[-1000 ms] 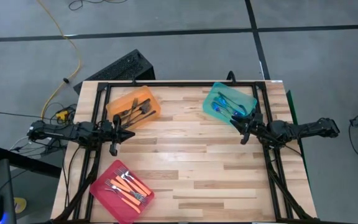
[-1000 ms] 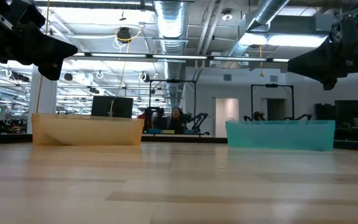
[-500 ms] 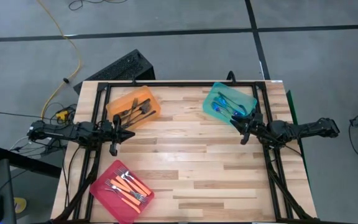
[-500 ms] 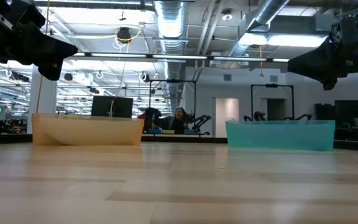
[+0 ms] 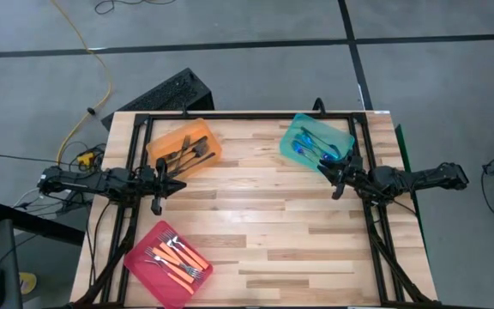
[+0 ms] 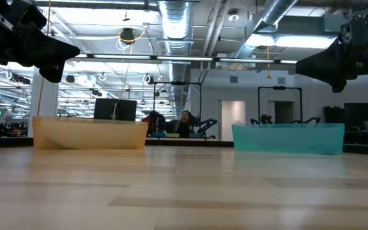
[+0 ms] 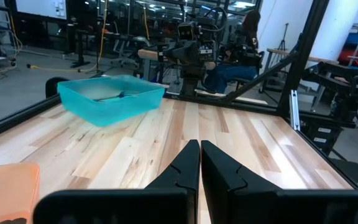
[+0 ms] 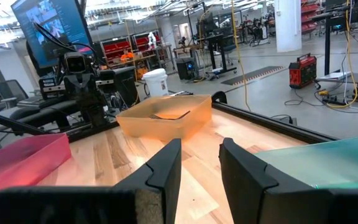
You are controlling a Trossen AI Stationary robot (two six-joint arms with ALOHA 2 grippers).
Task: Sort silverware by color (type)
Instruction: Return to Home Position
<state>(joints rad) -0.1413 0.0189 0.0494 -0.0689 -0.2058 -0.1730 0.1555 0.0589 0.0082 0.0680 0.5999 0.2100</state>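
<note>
Wood shows bare across the middle of the table (image 5: 264, 223), and every fork in view lies in one of three trays set toward its edges. Seen from above, the orange tray (image 5: 165, 142) sits at 11 o'clock and holds the dark forks (image 5: 189, 153). The teal tray (image 5: 292, 137) at 1 o'clock holds the blue forks (image 5: 314, 149). The pink tray (image 5: 157, 233) at 7 o'clock holds the orange forks (image 5: 178, 257). Each handle colour has its own tray, and I see no fork loose on the boards, so the sorting looks finished.

The arms' pose fits that reading. The left gripper (image 5: 158, 184) hangs at 9 o'clock, just beside the orange tray but apart from it. Its own camera shows the two fingers drawn together with only a thin slit between them and nothing held. The right gripper (image 5: 338, 178) hangs at 3 o'clock, near the teal tray's lower corner. Its fingers stand apart with a clear gap between them, also empty.

Both arms point inward, level above the boards, touching no tray. From table height they show only high in the upper corners. That mirrored, raised stance reads as a resting pose, chosen to keep the fingers from knocking a tray or its forks.
</note>
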